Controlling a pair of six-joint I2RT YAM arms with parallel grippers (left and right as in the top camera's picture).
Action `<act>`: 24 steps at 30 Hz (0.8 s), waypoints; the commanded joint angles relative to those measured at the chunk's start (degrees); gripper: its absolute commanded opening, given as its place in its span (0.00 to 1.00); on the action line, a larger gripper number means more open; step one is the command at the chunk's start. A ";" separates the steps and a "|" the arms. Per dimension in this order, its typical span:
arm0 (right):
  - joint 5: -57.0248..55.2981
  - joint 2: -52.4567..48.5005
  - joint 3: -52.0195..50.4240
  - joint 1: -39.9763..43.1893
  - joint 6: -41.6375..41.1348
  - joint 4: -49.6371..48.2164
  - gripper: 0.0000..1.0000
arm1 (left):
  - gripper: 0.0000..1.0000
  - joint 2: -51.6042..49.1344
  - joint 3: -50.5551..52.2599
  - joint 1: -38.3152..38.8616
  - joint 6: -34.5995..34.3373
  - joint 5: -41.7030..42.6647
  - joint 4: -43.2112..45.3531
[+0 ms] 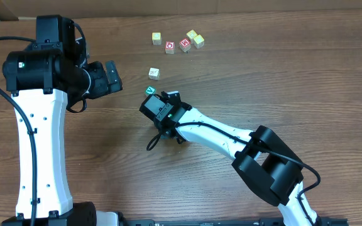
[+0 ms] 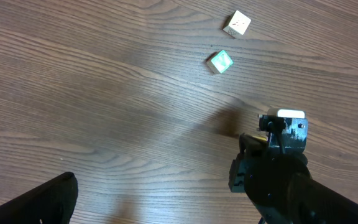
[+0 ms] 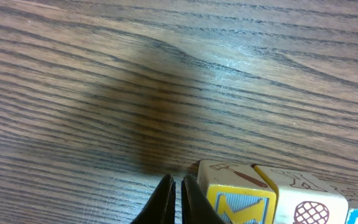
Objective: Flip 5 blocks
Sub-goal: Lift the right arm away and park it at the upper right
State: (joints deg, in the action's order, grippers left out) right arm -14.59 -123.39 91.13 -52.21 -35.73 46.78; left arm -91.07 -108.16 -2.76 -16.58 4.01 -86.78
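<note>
Right gripper, clenched on nothing, has a yellow-faced block just beside its fingertips. Pushing with closed fingers may only slide that block across the table instead of tipping it over.

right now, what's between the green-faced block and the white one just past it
Nothing. Only bare table separates the green-faced block from the white block. The gap shows clearest in the left wrist view, and in the overhead view too.

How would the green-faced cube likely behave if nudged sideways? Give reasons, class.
The green-faced cube probably slides, not rolls: flat faces on a smooth table. It looks like rigid wood, so likely stiff and light. Being tiny, it may twist or tip.
</note>
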 commanded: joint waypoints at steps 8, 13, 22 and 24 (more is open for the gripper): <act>-0.15 5.62 3.74 0.28 1.73 -0.55 0.23 | 1.00 -0.33 -0.63 -0.22 -0.76 -0.42 0.07; -0.09 8.70 8.61 3.23 1.73 3.54 0.53 | 1.00 -0.33 -0.63 -0.22 -0.76 -0.39 0.07; 19.30 9.14 12.00 20.15 5.57 6.16 0.89 | 1.00 -0.33 -0.63 -0.22 -0.76 -0.39 0.07; 20.33 8.83 11.96 23.69 5.57 7.19 1.00 | 1.00 -0.33 -0.63 -0.22 -0.76 -0.42 0.07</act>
State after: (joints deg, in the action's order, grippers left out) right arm -0.47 -114.89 102.50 -32.75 -30.85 53.21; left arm -91.07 -108.16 -2.76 -16.60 4.01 -86.78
